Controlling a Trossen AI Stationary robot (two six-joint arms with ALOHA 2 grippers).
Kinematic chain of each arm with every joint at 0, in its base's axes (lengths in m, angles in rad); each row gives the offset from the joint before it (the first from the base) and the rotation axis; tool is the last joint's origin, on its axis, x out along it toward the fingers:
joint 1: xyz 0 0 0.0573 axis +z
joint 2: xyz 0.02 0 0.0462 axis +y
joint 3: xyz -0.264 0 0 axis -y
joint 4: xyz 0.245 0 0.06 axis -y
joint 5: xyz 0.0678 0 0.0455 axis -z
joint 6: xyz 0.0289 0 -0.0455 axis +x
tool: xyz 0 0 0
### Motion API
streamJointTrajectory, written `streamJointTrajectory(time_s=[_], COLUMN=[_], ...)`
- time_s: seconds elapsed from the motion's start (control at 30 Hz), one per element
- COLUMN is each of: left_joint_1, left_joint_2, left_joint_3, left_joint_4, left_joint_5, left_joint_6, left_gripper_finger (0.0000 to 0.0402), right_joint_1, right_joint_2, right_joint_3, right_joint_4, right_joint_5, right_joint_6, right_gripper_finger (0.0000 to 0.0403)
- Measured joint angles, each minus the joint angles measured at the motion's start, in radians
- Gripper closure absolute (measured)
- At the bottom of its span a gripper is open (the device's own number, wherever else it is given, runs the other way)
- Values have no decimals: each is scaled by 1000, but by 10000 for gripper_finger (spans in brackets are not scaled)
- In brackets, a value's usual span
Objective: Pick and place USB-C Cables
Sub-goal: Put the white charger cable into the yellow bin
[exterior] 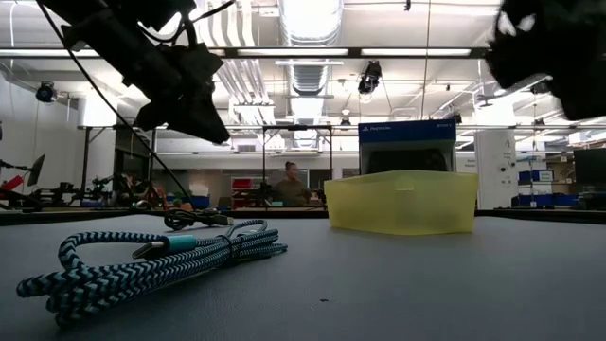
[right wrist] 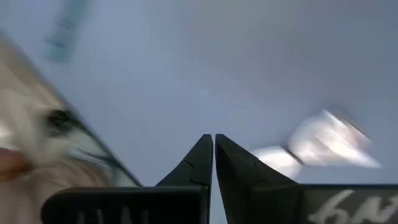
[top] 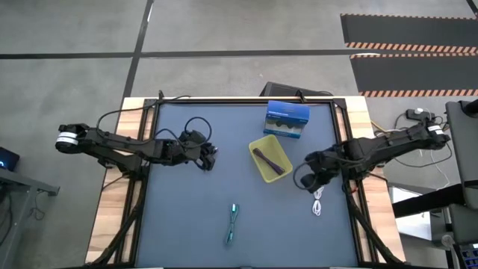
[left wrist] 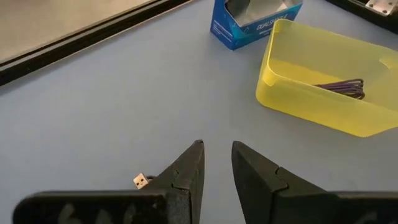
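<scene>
The teal cable (top: pixel 233 223) (exterior: pixel 151 263) lies bundled on the mat near the near edge. The white cable (top: pixel 319 203) lies on the mat just nearward of my right gripper (top: pixel 314 181) and is a blur (right wrist: pixel 329 140) beside its shut fingers (right wrist: pixel 213 142). The dark purple cable (top: pixel 270 161) (left wrist: pixel 341 88) rests in the yellow bin (top: pixel 260 146) (left wrist: pixel 311 102). My left gripper (top: pixel 212 155) (left wrist: pixel 217 149) hovers left of the bin, narrowly open, with nothing between its fingers. A black cable (exterior: pixel 197 220) lies on the mat below it, and a small metal plug (left wrist: pixel 140 181) shows beside one finger.
A blue box (top: pixel 287 119) (left wrist: pixel 249 22) stands at the far edge behind the yellow bin (exterior: pixel 401 202). Bare mat spreads between the left gripper and the bin and along the near edge. A person shows far off in the room (exterior: pixel 290 182).
</scene>
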Motion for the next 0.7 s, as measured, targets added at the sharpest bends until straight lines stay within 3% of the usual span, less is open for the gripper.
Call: streamJointTrajectory(time_s=[0.13,0.7], left_joint_1=[0,0], left_joint_2=[0,0], left_joint_3=[0,0], left_joint_4=[21,25], left_joint_5=[-2,-9], left_joint_6=[4,3], left_gripper_finger=[336,336], right_joint_1=[-1,-13], right_joint_2=[32,122], right_joint_3=[-20,-25], right_joint_4=[-88,-77], right_joint_5=[-6,24], right_joint_6=[-8,-54], right_gripper_finger=[390,390])
